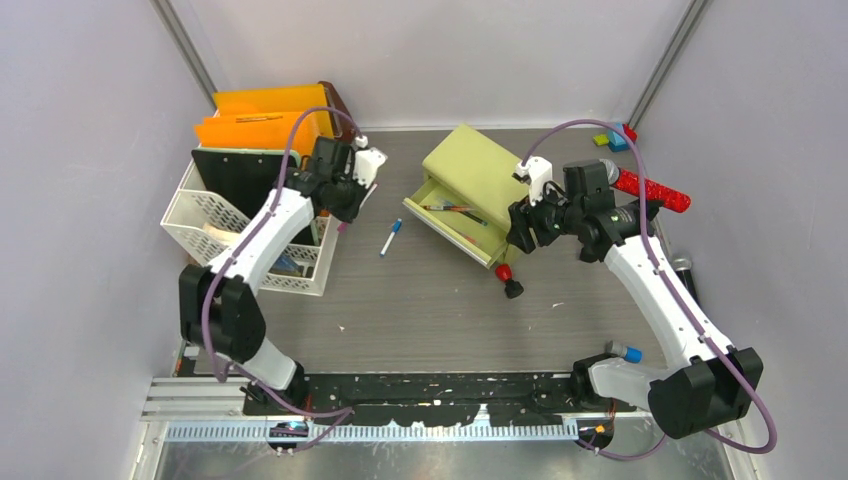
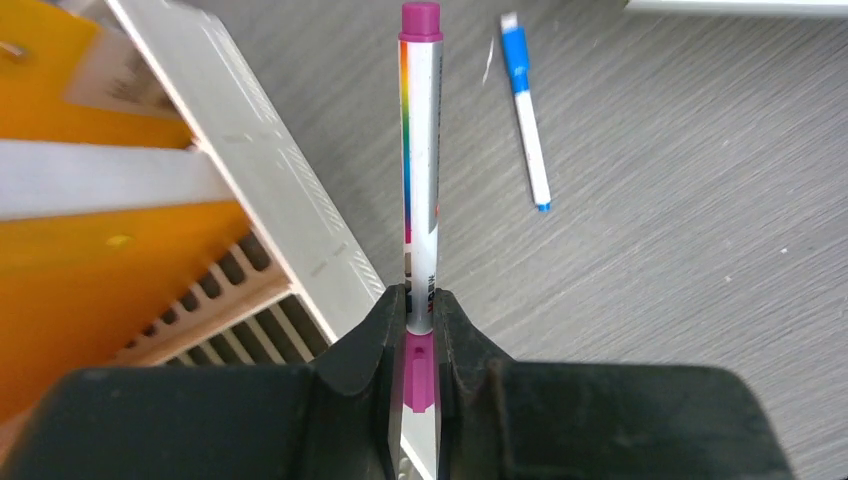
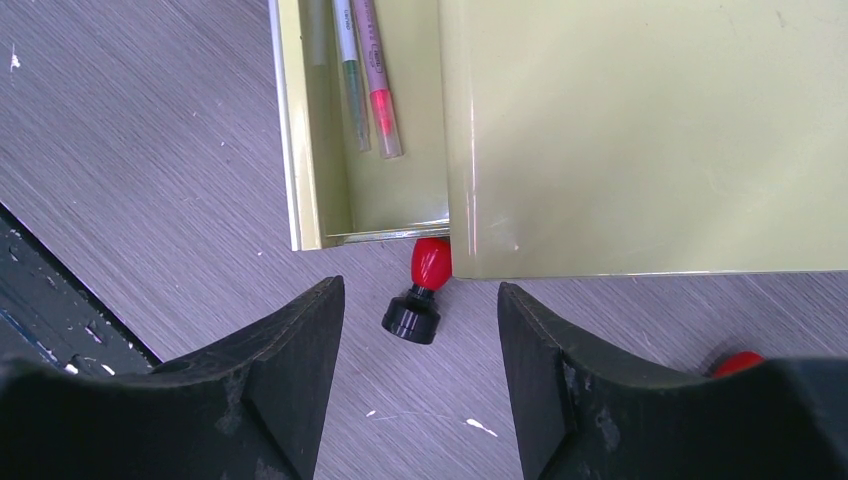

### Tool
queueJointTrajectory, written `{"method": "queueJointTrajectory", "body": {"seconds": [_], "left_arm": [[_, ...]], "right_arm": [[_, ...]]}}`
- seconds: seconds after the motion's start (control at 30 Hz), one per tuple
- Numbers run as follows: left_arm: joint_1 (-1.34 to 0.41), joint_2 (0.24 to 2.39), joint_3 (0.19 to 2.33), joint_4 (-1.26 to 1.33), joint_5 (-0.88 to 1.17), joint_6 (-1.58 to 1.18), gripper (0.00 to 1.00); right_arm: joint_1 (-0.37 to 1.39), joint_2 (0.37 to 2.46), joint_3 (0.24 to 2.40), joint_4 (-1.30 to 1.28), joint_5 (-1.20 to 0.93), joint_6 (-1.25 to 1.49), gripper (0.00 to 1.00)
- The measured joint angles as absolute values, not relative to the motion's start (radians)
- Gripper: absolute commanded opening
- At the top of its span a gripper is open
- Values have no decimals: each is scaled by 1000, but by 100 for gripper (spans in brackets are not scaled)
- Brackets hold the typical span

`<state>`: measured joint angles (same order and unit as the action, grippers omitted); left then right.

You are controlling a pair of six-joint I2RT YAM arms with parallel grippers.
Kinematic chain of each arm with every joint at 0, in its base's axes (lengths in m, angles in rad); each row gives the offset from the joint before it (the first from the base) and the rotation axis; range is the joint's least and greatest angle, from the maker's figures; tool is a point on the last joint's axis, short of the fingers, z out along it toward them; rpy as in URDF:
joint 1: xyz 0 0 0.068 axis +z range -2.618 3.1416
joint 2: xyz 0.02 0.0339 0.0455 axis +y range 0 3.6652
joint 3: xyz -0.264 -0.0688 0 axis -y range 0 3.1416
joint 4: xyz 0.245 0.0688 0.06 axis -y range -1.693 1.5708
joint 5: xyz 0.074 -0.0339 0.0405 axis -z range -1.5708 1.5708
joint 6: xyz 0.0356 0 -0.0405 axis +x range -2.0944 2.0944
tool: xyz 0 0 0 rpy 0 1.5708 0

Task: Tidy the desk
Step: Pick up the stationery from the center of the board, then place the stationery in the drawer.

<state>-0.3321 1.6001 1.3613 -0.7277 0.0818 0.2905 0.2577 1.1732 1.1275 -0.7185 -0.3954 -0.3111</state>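
Transfer step: left jaws pinch purple-capped marker (image 2: 420,180) beside white basket (image 1: 200,225), upper left of desk (image 1: 440,310); right jaws, spread, hover over red-handled stamp (image 3: 418,295). Next move probably calls for carrying marker to open drawer (image 3: 400,190).

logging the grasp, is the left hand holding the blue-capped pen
No, the left hand is shut on a magenta-capped marker, while the blue-capped pen lies loose on the desk.
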Motion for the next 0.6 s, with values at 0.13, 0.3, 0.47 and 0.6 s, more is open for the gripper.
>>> {"method": "queueJointTrajectory", "body": {"seconds": [0.13,0.3,0.47,0.6], "left_arm": [[-394,1542,1424,-732,67,349,0],[-598,1577,1537,-766,24,525,5],[-768,1661,1610,-799,-37,753,2],[-830,1743,1647,-812,-86,936,2]], "right_arm": [[258,1171,1127,-719,-395,-311,63],[252,1147,1127,-710,-395,-303,63],[239,1116,1127,-702,-392,-292,63],[225,1110,1127,-696,-390,-286,64]]}}
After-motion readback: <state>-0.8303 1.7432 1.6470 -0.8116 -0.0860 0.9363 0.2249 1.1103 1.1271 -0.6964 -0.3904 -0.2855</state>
